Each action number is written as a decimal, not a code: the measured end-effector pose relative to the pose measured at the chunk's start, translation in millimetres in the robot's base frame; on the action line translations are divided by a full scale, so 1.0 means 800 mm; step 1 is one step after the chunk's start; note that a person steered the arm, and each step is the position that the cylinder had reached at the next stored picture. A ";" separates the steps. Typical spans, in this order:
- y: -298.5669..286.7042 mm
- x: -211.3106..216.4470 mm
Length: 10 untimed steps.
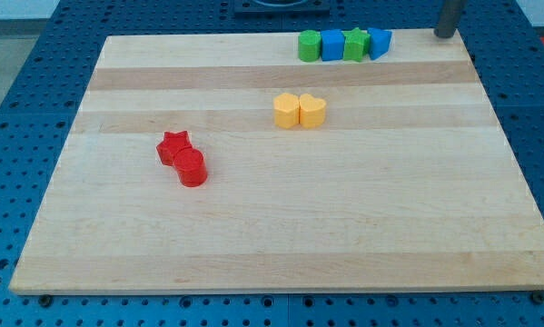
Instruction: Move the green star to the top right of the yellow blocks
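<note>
The green star (354,44) stands in a row of blocks along the board's top edge, between a blue cube (331,44) on its left and a blue triangular block (379,43) on its right. A green round block (309,45) ends the row on the left. Two yellow blocks touch near the board's middle: a hexagonal one (287,110) and a heart-shaped one (312,110), below and left of the star. My tip (445,35) is at the view's top right, just inside the board's top edge, well right of the row.
A red star (173,146) and a red round block (192,168) touch at the board's left middle. The wooden board (281,245) lies on a blue perforated table.
</note>
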State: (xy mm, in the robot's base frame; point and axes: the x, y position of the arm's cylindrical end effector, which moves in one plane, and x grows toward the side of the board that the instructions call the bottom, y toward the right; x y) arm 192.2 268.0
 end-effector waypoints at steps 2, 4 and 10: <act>-0.071 0.000; -0.185 0.003; -0.170 0.148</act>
State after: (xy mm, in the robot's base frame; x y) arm 310.4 132.0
